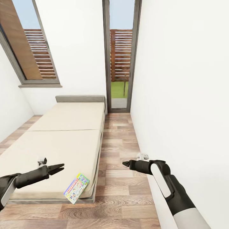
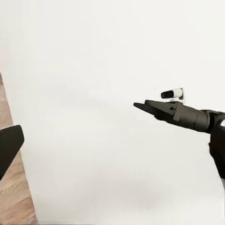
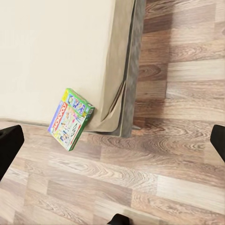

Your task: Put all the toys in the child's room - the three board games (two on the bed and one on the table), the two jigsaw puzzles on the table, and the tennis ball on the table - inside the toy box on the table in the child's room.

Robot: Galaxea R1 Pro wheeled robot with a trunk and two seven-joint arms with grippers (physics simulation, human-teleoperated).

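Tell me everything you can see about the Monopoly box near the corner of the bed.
The Monopoly box is a flat rectangular carton, apparently cardboard, with a purple-blue edge strip, a red band bearing the name, a green edge, and a pale face crowded with colourful print. It looks closed and undamaged. It sits at the near corner of the bed, tilted, overhanging the mattress edge above the wood floor. Only the bed seems to touch it; neither end effector does.

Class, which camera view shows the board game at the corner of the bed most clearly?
The right wrist view: the board game appears whole from above, overhanging the bed corner, lettering visible. The head view shows it smaller and slanted. The left wrist view faces a wall.
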